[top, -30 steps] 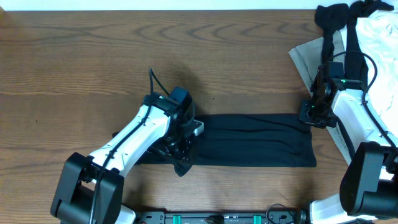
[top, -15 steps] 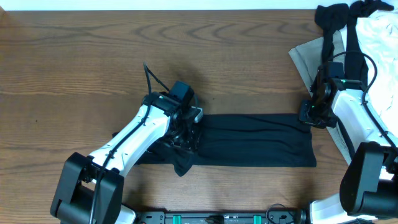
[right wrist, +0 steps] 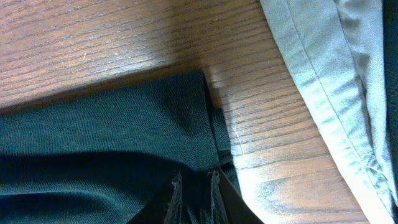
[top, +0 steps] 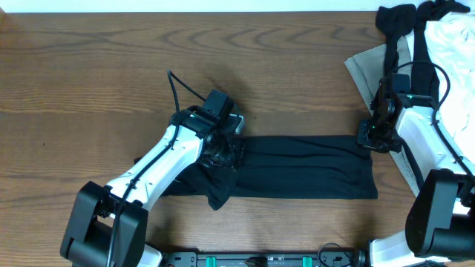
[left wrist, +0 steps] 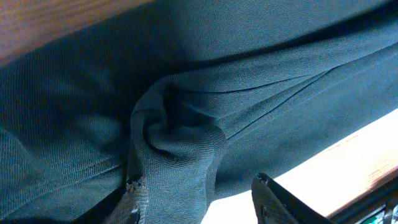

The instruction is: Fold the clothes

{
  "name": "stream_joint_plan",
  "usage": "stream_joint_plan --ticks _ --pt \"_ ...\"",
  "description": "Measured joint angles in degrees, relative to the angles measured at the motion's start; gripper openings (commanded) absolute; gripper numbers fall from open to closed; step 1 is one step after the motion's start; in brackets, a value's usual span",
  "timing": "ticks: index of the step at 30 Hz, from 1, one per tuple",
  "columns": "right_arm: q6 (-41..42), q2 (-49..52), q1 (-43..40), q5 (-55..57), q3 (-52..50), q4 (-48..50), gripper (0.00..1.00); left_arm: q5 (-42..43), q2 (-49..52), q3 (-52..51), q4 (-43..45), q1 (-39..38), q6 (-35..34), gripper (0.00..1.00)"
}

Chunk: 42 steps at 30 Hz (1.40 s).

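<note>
black t-shirt (top: pixel 304 167), right hand (right wrist: pixel 194 190) pinching corner

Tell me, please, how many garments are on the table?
4: black shirt mid-table; beige garment, white garment and dark garment piled at the right edge. More may hide beneath.

You have a brown counter (top: pixel 89 74) with bold, wavy wood grain filling nearly the whole overhead view. Along its far edge you'll see a thin white strip (top: pixel 185 6); you cannot tell whether it is wall or floor. The light is even, with only soft shadows on the wood. In the left wrist view, a bright patch (left wrist: pixel 336 155) glares off the bare surface.
</note>
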Motion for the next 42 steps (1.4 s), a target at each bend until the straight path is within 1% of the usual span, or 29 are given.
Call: stream_joint_plan --ticks 5,11,12,13,14,15,17,19,23,32,42 --pt "0.0 -0.02 0.0 0.0 0.0 0.0 0.16 0.0 0.85 0.0 -0.04 0.0 -1.92 0.55" --pt "0.0 0.0 0.0 0.0 0.0 0.0 0.16 -1.05 4.74 0.0 0.37 0.0 -5.01 0.55" --pt "0.0 0.0 0.0 0.0 0.0 0.0 0.16 -1.25 5.25 0.0 0.39 0.0 -5.42 0.53" --pt "0.0 0.0 0.0 0.0 0.0 0.0 0.16 -1.44 5.57 0.0 0.42 0.0 -6.01 0.49" --pt "0.0 -0.02 0.0 0.0 0.0 0.0 0.16 -1.53 5.77 0.0 0.44 0.0 -6.51 0.39" --pt "0.0 -0.02 0.0 0.0 0.0 0.0 0.16 -1.66 5.81 0.0 0.46 0.0 -6.82 0.32" --pt "0.0 -0.02 0.0 0.0 0.0 0.0 0.16 -2.12 5.81 0.0 0.66 0.0 -7.32 0.27" --pt "0.0 0.0 0.0 0.0 0.0 0.0 0.16 -2.25 5.81 0.0 0.83 0.0 -7.56 0.15" --pt "0.0 0.0 0.0 0.0 0.0 0.0 0.16 -2.08 5.81 0.0 0.85 0.0 -7.76 0.06" --pt "0.0 0.0 0.0 0.0 0.0 0.0 0.16 1.4 5.03 0.44 1.25 0.0 -7.67 0.06" --pt "0.0 0.0 0.0 0.0 0.0 0.02 0.16 3.74 -5.2 1.22 7.08 0.0 -7.48 0.06"
